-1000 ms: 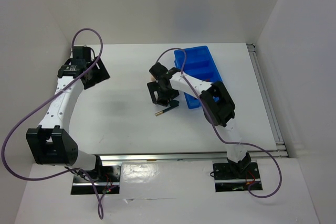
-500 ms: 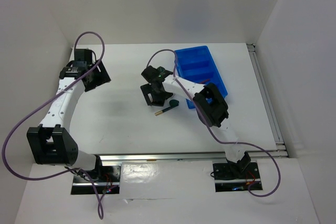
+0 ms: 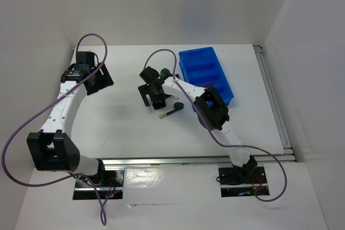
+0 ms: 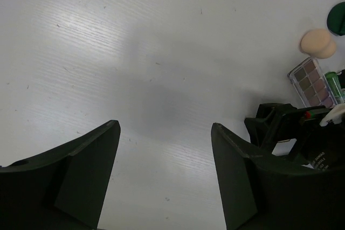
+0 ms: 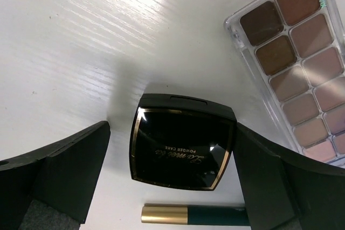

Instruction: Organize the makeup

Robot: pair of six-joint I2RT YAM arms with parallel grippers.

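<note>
**Table** (image 3: 124, 122): white surface, walled in white at the left, back and right. A metal rail runs along its near edge and another along its right edge.

**Blue tray** (image 3: 211, 63): the only container. It lies on the right half of the table, angled, with its far end close to the back edge. The right arm crosses its near left corner. From above, the contents of its compartments are too small to make out.

**Left gripper** (image 4: 165, 133): jaws wide apart and holding nothing, over bare table near the far left corner.

**Right gripper** (image 3: 153, 99): jaws fully spread and gripping nothing, low over the table left of the tray. The fingers (image 5: 59, 171) straddle the dark square compact. There is a gap on one side; contact on the other cannot be judged.

**Makeup, all on the table outside the tray:**
- Brownish palette (image 5: 302, 63): lies just beside the square compact, apart from it.
- Dark square compact (image 5: 183, 149): lies flat and closed, between the right fingers.
- Peach sponge (image 4: 318, 43): just beyond the palette.
- Dark green round compact (image 4: 338, 19): near the sponge. A second one (image 3: 178, 105) lies by the tube.
- Gold-and-dark tube (image 5: 194, 215): lies flat, parallel to the compact's near edge and just short of it.

**Room:** a wide stretch of bare table lies between the left gripper and the makeup cluster, and another from the cluster to the near rail. The cluster itself is tightly packed beside the tray's left wall.
</note>
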